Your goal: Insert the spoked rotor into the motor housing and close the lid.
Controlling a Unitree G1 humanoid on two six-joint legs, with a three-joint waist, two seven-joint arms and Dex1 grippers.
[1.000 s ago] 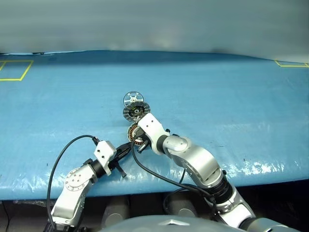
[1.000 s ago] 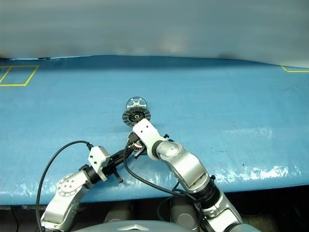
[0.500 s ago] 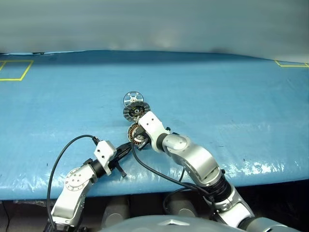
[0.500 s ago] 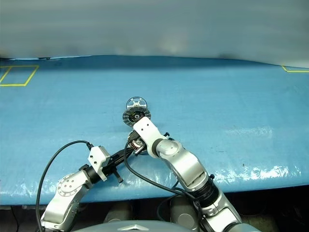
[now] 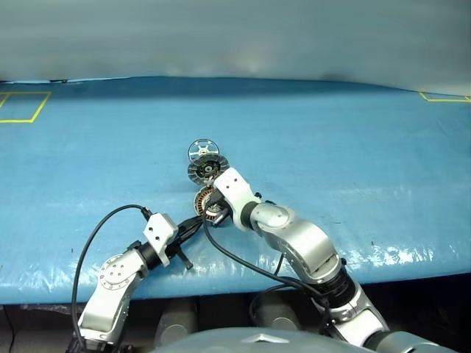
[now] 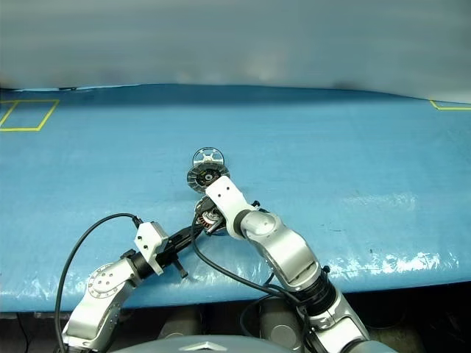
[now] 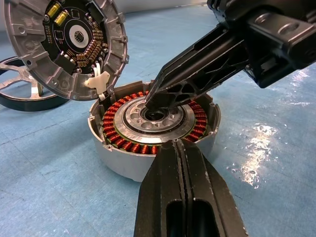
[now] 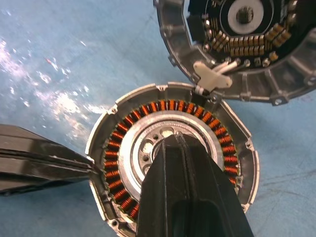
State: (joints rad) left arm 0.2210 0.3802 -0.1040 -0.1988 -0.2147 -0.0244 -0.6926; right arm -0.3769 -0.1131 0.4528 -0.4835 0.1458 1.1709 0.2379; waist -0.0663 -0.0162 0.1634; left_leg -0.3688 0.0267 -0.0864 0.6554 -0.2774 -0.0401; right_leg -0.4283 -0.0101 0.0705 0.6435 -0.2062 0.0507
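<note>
On the wide blue sheeted surface (image 5: 353,140), the short round grey metal motor housing (image 7: 153,133) with its copper-brown winding ring sits empty, its hinged grey lid (image 7: 74,44) standing open with the dark inner face showing. The small shiny silver spoked rotor (image 5: 203,149) lies just beyond the lid, so insertion and closing both appear still to do. The right end effector (image 7: 160,96), fingers closed and empty, has its tip at the housing's silver centre, blocking the seat, while the left end effector (image 8: 89,165), also closed and empty, touches the housing's rim.

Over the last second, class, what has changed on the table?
Almost nothing. The right end effector stays shut over the motor housing centre, its wrist barely shifting. The left end effector remains shut against the housing's wall. The lid stays open, the spoked rotor untouched beyond it.
</note>
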